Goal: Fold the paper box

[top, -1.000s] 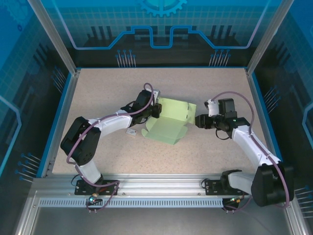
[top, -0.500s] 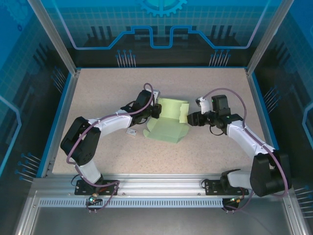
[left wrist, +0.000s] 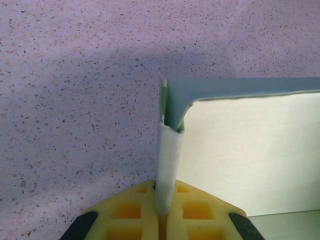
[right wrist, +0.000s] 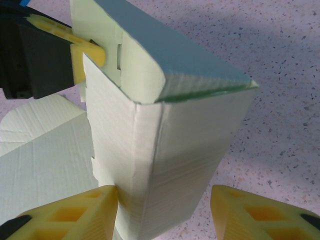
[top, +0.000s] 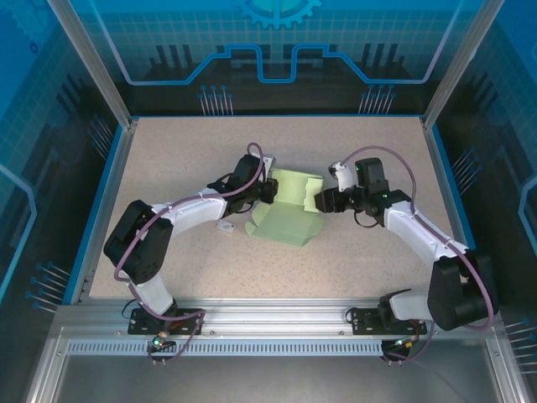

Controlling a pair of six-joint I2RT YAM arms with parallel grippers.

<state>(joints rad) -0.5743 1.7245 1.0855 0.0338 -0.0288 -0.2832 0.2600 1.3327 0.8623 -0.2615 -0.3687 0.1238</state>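
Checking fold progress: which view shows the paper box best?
Top external: whole paper box, walls and flat flap. Right wrist: one upright corner inside the open right claw. Left wrist: the edge the left claw pinches.

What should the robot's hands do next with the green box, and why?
Probably close the right gripper on the box. Its jaws stand open on either side of the upright folded end, while the left gripper pinches the box's other edge, so a squeeze could crease that fold.
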